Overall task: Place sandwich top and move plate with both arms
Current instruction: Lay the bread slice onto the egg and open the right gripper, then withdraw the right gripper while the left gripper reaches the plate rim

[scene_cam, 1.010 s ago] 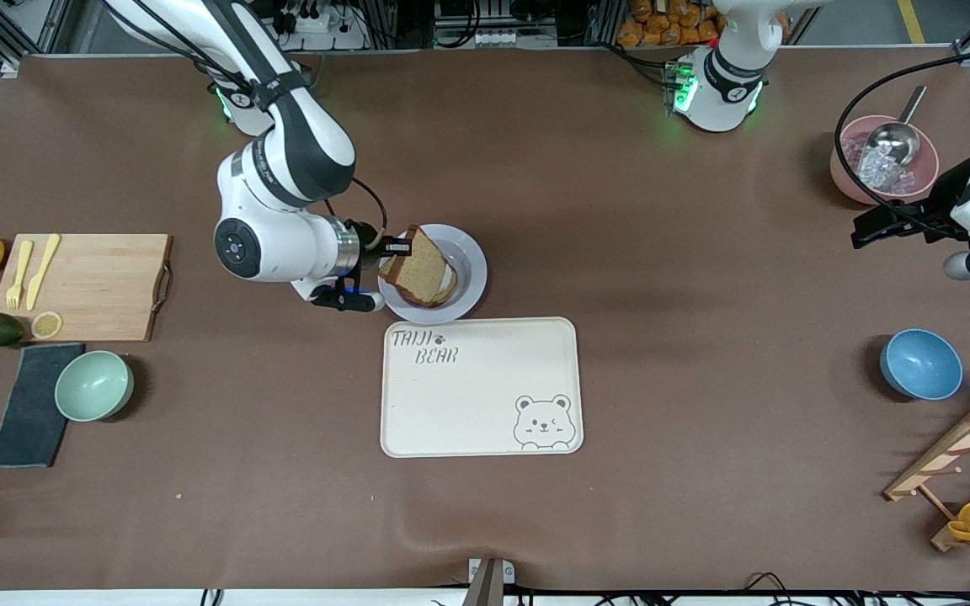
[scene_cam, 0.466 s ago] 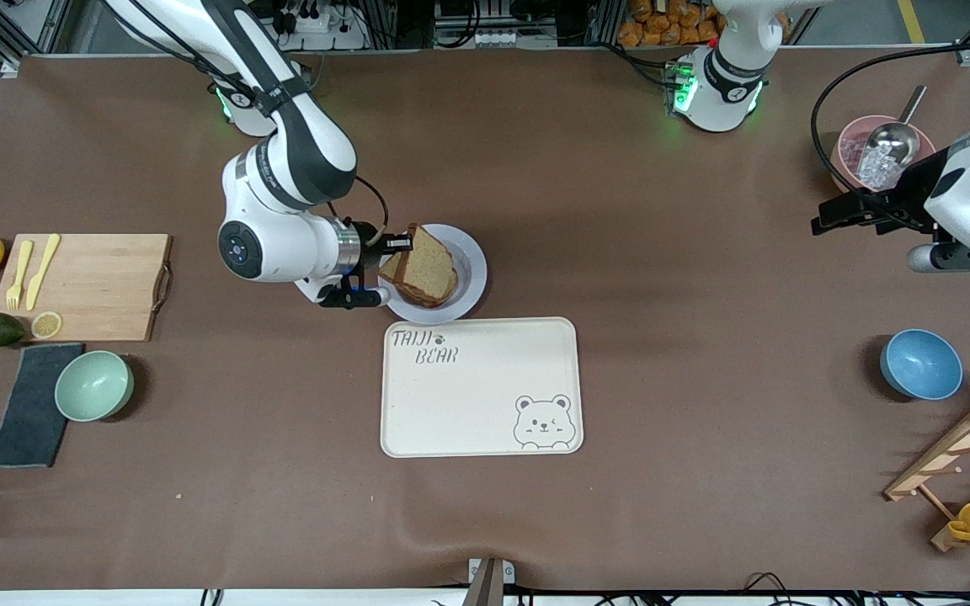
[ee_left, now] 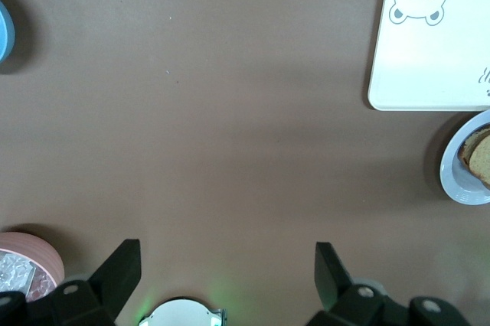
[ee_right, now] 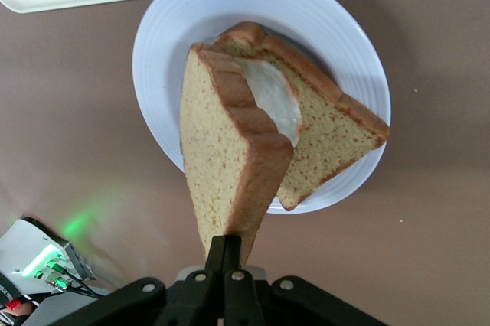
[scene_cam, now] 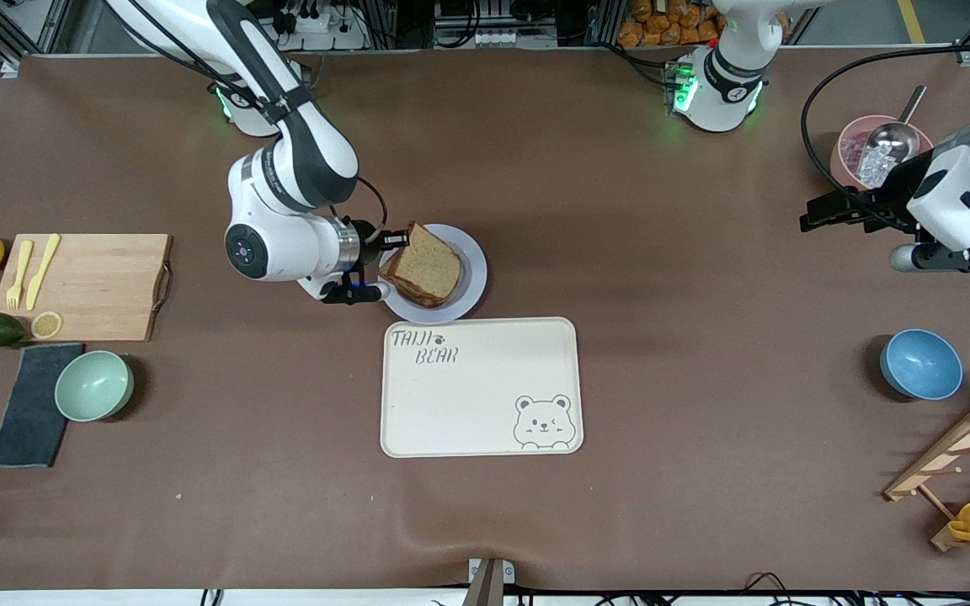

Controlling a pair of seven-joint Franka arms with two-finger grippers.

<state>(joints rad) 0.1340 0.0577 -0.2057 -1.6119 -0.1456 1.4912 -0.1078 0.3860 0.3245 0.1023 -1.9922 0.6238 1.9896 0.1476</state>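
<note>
My right gripper (scene_cam: 397, 241) is shut on a corner of the sandwich top (scene_cam: 432, 264), a plain brown bread slice. It holds the slice tilted over the egg-topped slice (ee_right: 329, 135), which lies on the pale plate (scene_cam: 474, 271). In the right wrist view the gripper (ee_right: 233, 253) pinches the slice (ee_right: 222, 158) above the plate (ee_right: 337, 27). My left gripper (scene_cam: 813, 217) is open and empty, in the air over bare table near the pink bowl. Its wrist view shows the gripper (ee_left: 226, 265) spread wide, with the plate (ee_left: 458, 180) at the frame's edge.
The cream bear tray (scene_cam: 481, 387) lies just nearer the camera than the plate. A pink bowl with ice and a scoop (scene_cam: 872, 160), a blue bowl (scene_cam: 921, 364) and a wooden rack (scene_cam: 965, 454) are at the left arm's end. A cutting board (scene_cam: 85, 286) and a green bowl (scene_cam: 93, 385) are at the right arm's end.
The right gripper has tipped the sandwich top flatter over the egg-topped slice. The left arm has moved from the table's end toward the middle, away from the pink bowl.
</note>
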